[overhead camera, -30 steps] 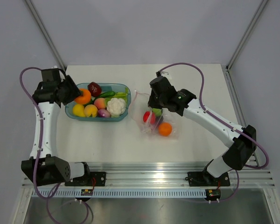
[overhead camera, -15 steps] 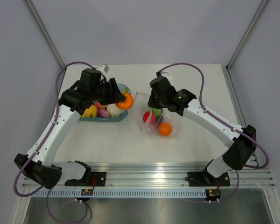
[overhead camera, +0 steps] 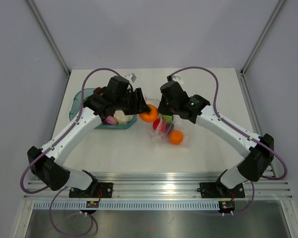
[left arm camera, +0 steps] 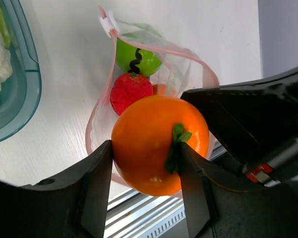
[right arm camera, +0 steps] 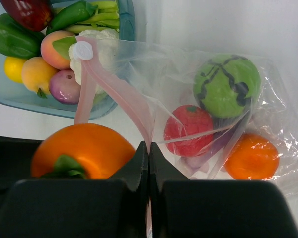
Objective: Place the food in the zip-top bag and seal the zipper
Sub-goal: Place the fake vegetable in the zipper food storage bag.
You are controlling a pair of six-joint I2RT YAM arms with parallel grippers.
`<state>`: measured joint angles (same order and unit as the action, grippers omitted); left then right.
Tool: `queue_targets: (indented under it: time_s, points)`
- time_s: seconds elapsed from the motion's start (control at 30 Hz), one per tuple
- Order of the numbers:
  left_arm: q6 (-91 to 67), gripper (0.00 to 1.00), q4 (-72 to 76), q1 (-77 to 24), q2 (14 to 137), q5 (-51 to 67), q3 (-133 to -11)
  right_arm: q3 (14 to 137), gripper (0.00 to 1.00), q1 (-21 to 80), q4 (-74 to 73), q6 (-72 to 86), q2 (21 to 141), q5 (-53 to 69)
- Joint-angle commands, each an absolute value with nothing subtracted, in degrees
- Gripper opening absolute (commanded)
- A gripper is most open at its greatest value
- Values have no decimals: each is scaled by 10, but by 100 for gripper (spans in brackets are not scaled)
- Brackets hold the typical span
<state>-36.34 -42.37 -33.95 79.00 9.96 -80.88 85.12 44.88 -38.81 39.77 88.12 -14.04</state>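
My left gripper is shut on an orange ball with a green leaf and holds it at the open mouth of the clear zip-top bag. My right gripper is shut on the bag's pink zipper strip and holds the mouth edge up. Inside the bag lie a green piece, a red piece, a purple piece and another orange ball. The held orange also shows in the right wrist view.
The teal tray lies left of the bag, mostly under my left arm. It holds cauliflower, a purple onion, peaches, a yellow lemon, green peppers and a dark red piece.
My left arm has swung right from the tray with the orange ball, from over the tray's left end to the bag's mouth. The right arm and bag have stayed still.
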Motion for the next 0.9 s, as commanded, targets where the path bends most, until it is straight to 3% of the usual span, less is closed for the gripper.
queue_targets:
  time_s: [0.0,0.13,0.17,0.3,0.47,0.67,0.87]
  points:
    - [-377,36,-378,-356,812,117,-804,852,0,444,-381,406,850,-149]
    - [-369,89,-396,-366,836,105,-825,854,0,445,-384,404,847,-151]
    - [-367,93,-409,-366,838,104,-831,853,0,445,-384,403,847,-152]
    - [-352,95,-433,-366,826,77,-850,851,0,445,-384,403,846,-154]
    - [-323,89,-483,-351,794,41,-882,852,0,445,-384,401,846,-155]
    - [-301,84,-497,-240,755,76,-865,850,0,445,-388,396,840,-157]
    - [-272,91,-505,-121,770,76,-850,846,0,444,-392,392,831,-160]
